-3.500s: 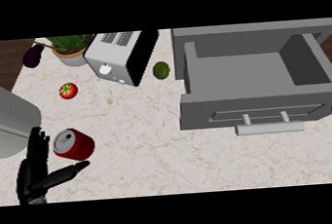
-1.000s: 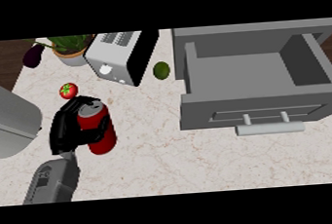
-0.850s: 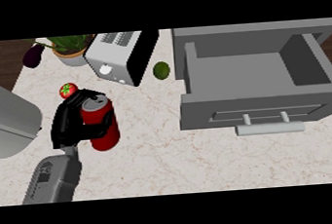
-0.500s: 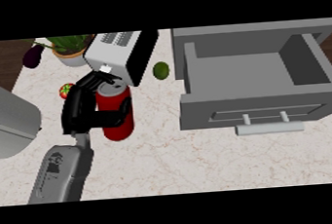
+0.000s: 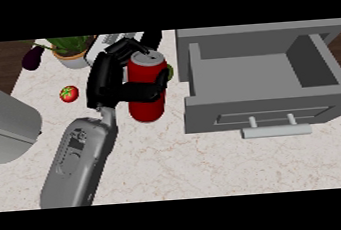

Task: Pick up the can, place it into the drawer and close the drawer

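**Can held above the worktop, left of the open drawer**

Can [image 5: 147, 91], red with a silver top, sits upright in the left hand [image 5: 110, 83], whose black fingers [image 5: 144, 92] curl round its middle and clamp on it. It shows just left of the grey drawer [image 5: 263, 70], not inside it. The drawer stands pulled open, its hollow bare and its pale bar handle [image 5: 276, 130] facing the view's lower edge. The grey left forearm [image 5: 80, 161] runs up from the lower left to the hand.

Behind the hand, partly hidden, is a toaster [image 5: 113, 40]. A potted plant [image 5: 70, 50] stands to its left, with a dark aubergine [image 5: 32, 58] beside the pot. A tomato [image 5: 69, 93] lies on the marbled worktop [image 5: 206, 164] left of the hand. A large grey rounded object [image 5: 4, 123] fills the left edge. The right hand is out of view.
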Available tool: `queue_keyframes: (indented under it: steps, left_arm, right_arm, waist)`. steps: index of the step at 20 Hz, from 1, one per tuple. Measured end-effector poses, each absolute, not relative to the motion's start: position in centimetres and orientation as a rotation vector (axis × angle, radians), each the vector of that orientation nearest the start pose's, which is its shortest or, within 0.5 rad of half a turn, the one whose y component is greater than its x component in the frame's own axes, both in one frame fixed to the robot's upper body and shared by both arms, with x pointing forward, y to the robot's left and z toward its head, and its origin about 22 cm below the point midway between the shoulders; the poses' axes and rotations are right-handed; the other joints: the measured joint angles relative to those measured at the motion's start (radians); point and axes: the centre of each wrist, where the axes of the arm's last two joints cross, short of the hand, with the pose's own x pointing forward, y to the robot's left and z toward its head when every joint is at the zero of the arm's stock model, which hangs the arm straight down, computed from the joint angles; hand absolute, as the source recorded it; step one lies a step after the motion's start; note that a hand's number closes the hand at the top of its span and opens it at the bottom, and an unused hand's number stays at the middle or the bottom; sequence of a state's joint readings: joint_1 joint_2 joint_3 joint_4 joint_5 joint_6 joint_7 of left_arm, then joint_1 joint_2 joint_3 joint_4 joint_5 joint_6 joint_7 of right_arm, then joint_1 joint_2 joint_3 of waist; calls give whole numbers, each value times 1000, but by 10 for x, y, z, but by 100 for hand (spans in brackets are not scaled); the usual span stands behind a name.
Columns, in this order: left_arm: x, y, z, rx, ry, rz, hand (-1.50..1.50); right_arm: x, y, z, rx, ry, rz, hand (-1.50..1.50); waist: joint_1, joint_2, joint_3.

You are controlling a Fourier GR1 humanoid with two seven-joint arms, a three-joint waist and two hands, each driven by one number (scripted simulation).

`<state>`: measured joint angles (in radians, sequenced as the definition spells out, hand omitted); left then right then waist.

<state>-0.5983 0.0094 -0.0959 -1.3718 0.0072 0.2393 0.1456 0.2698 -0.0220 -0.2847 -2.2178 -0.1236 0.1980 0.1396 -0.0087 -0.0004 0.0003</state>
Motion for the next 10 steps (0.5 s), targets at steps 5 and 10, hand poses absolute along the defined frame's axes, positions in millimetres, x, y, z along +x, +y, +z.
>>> queue_keyframes:
  steps: [5,10]
  left_arm:
    - [362,93,157,-45,-1807,-138,150]
    - [372,64,187,-48,-1820,-153,150]
  right_arm:
    - [143,-303,100,-189,-1833,-37,-150]
    - [139,-304,106,-186,-1832,-33,-150]
  waist:
    - [-5,0,0]
    - [-9,1,0]
